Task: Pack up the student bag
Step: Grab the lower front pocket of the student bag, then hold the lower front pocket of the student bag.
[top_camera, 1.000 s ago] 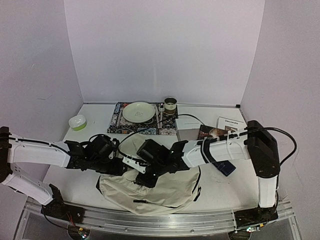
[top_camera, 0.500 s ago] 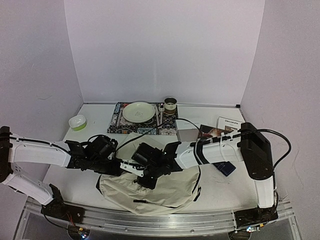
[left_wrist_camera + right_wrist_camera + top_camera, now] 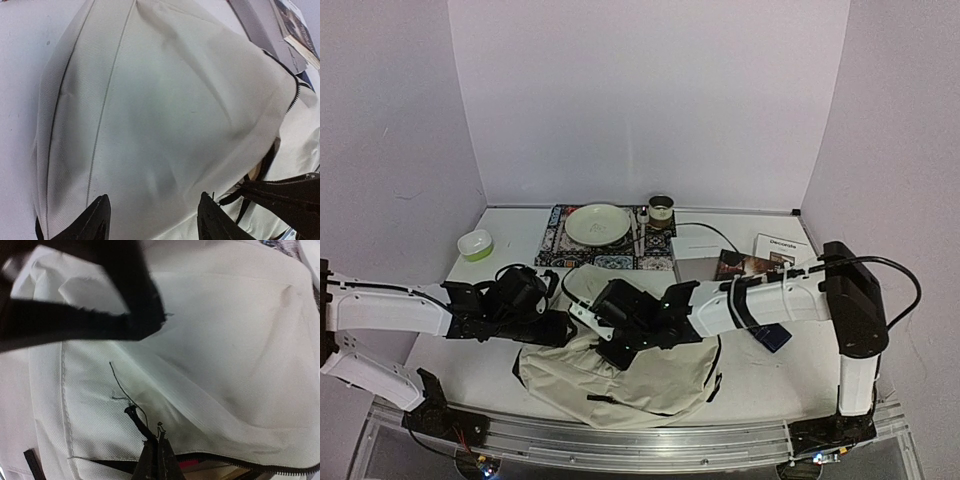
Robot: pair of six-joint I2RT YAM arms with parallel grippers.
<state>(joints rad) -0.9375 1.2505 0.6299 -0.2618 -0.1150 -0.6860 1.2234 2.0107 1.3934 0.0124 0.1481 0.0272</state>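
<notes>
Student bag (image 3: 630,385) lies slumped and flat at the near edge of the table (image 3: 480,365), between the two arms and just in front of their bases, cream fabric uppermost

Left gripper (image 3: 154,202) hangs over a broad cream panel of the bag with its jaws standing well apart; nothing is clasped between them, and I cannot tell whether the tips touch the cloth

Right gripper (image 3: 156,454) is closed tight, its fingertips pinched on the thin black zip pull (image 3: 134,414)

Below it the zip (image 3: 290,469) looks partly undone, with something reddish showing in the gap

The step in hand seems to be opening the bag wide enough to load. To do it well, the right arm should draw the pull along the line of the teeth, low and steady, not lifting, since soft fabric will bunch and jam the slider. The left gripper would best press or pinch the cloth behind the slider so the bag stays put and taut. The cord is slight and could slip from the pinch if tugged sideways
</notes>
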